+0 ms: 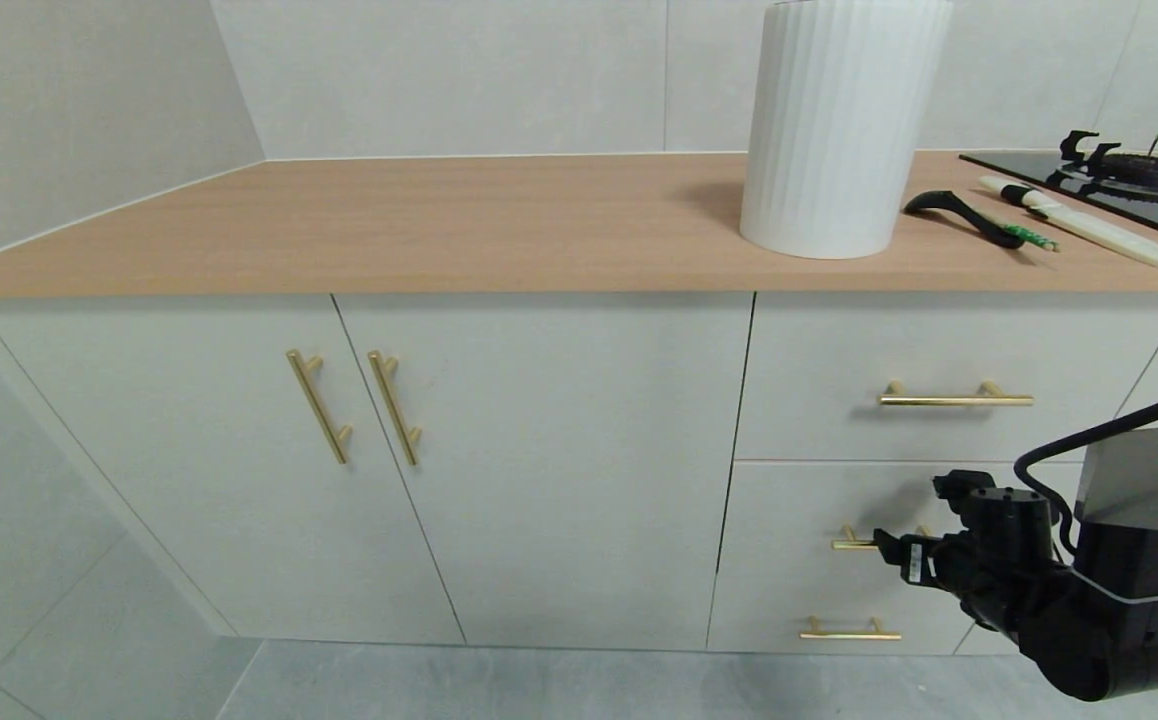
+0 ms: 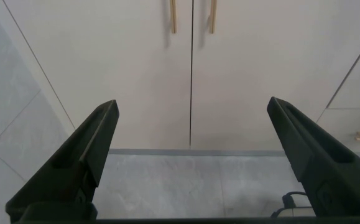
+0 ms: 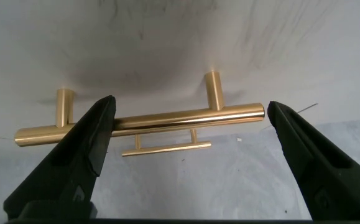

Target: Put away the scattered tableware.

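Tableware on the wooden desk point(image 1: 439, 220), far right end: white knife point(image 1: 1089, 225) lying flat, pointing toward the front edge; just beside it on the left a black-handled utensil point(image 1: 954, 212) with a green striped bit point(image 1: 1031, 238) at its near end; the two lie close together, cannot tell if touching; both sit between a tall white ribbed container point(image 1: 839, 130) and a black stove point(image 1: 1139, 175) at the right edge; the container stands upright near the front edge of the desk, apart from the utensil.

Right end effector point(image 1: 904, 555) low in front of the drawer stack under that end of the desk, at the middle drawer's gold handle point(image 1: 854, 543); in the right wrist view the end effector point(image 3: 186, 118) has its fingers spread wide, handle bar point(image 3: 167, 121) running across the gap between them, nothing gripped; bottom drawer handle point(image 3: 167, 147) visible beyond, lower down; top drawer handle point(image 1: 954, 400) above, well apart from the fingers; all three drawers closed.

Left end effector point(image 2: 192, 118) also spread wide, holding nothing; faces the seam between two closed cabinet doors, low near the grey floor point(image 2: 186, 180); the doors' two gold handles point(image 2: 173, 15) point(image 2: 212, 15) stand upright either side of the seam; same door handles point(image 1: 319, 405) point(image 1: 394, 405) in the head view, left of the drawers.
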You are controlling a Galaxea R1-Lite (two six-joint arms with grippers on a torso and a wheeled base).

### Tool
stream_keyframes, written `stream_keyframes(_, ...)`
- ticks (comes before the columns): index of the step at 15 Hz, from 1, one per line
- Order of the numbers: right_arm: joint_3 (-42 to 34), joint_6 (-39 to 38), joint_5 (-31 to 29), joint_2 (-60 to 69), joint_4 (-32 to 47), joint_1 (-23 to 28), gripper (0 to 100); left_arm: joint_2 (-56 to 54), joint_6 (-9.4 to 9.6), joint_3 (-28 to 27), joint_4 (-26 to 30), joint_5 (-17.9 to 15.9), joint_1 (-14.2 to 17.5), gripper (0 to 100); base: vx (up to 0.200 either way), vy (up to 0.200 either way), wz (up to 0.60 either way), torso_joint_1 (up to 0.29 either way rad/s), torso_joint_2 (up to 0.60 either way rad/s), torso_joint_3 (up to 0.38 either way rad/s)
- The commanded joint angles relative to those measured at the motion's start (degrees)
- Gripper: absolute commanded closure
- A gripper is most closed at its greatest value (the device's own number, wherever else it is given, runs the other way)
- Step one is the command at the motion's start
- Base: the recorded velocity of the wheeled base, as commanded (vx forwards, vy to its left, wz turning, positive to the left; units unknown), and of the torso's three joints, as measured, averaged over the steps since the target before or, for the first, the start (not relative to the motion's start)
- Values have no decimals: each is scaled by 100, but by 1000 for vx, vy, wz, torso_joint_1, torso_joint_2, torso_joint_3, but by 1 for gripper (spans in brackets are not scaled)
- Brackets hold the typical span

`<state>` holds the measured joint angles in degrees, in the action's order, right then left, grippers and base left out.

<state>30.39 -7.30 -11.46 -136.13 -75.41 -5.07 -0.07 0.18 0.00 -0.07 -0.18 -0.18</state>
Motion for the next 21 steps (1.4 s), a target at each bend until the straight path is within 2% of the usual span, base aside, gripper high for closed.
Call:
stream_keyframes(1, -16, 18, -5, -71, 44, -3, 0, 7, -1, 0, -1, 1, 1, 0, 0, 0, 0, 0, 0, 0)
stream_keyframes(9, -86, 159, 3, -106, 44, -3, 0, 7, -1, 0, -1, 1, 1, 0, 0, 0, 0, 0, 0, 0)
stream_keyframes(12, -490, 185, 56, 394, 273, -99, 0, 7, -1, 0, -1, 1, -8, 0, 0, 0, 0, 0, 0, 0)
stream_keyframes(14, -605, 203, 135, 1045, 1099, -205, 0, 7, -1, 0, -1, 1, 1, 0, 0, 0, 0, 0, 0, 0)
stream_keyframes(15, -622, 203, 346, 1704, 1960, -284, 0, 7, -1, 0, -1, 1, 1, 0, 0, 0, 0, 0, 0, 0)
stream_keyframes(16, -622, 203, 460, 2029, 2347, -328, 0, 7, -1, 0, -1, 1, 1, 0, 0, 0, 0, 0, 0, 0)
stream_keyframes(17, -552, 203, 583, 2952, 3331, -504, 0, 7, -1, 0, -1, 1, 1, 0, 0, 0, 0, 0, 0, 0)
stream_keyframes(19, -191, 194, 592, 4341, 4825, -785, 0, 7, -1, 0, -1, 1, 1, 0, 0, 0, 0, 0, 0, 0)
stream_keyframes(21, 151, 159, 645, 5308, 5801, -1005, 0, 7, -1, 0, -1, 1, -8, 0, 0, 0, 0, 0, 0, 0)
